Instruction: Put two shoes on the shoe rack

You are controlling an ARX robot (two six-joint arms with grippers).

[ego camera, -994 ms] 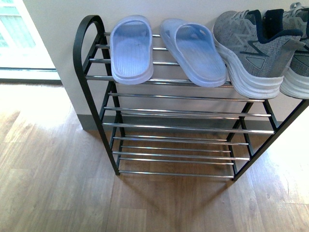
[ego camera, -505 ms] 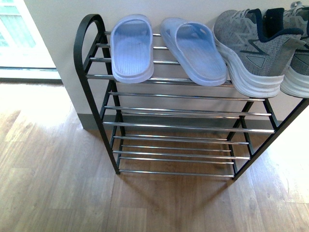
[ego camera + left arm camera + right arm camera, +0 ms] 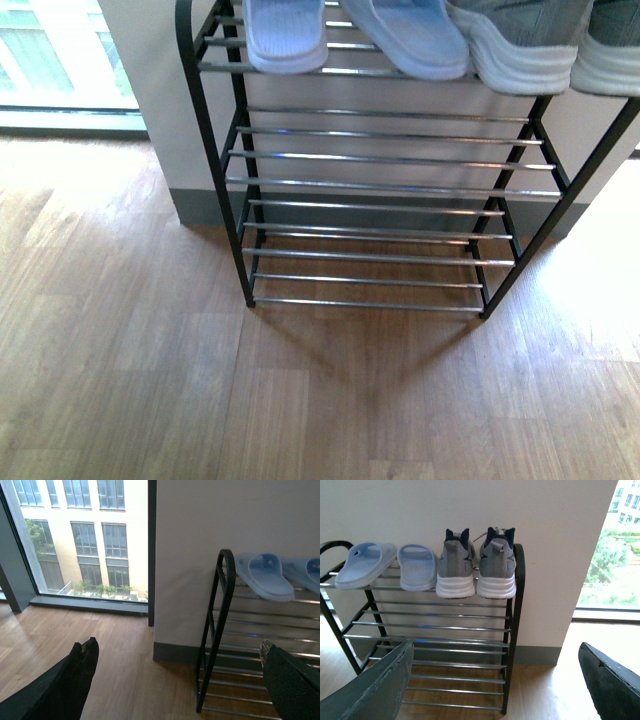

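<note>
The shoe rack point(image 3: 370, 160) has a black frame and chrome bars and stands against a pale wall. On its top tier lie two pale blue slides point(image 3: 285, 35) and, to their right, two grey sneakers with white soles point(image 3: 525, 50), all cut off by the front view's top edge. The right wrist view shows both slides point(image 3: 417, 565) and both sneakers point(image 3: 456, 565) side by side on the top tier. My left gripper point(image 3: 177, 645) is open and empty, off the rack's left end point(image 3: 220, 630). My right gripper point(image 3: 495, 647) is open and empty, facing the rack's right end point(image 3: 512, 630). Neither gripper shows in the front view.
The rack's lower tiers point(image 3: 370, 255) hold nothing. Wooden floor point(image 3: 200, 380) spreads in front of the rack. A floor-level window point(image 3: 50, 60) is at the left of the wall, and another window point(image 3: 615, 545) is past the wall at the rack's right.
The front view has shifted: the rack and shoes now sit higher in the picture, with the shoes cut off at the top. The shoes have not moved on the rack.
</note>
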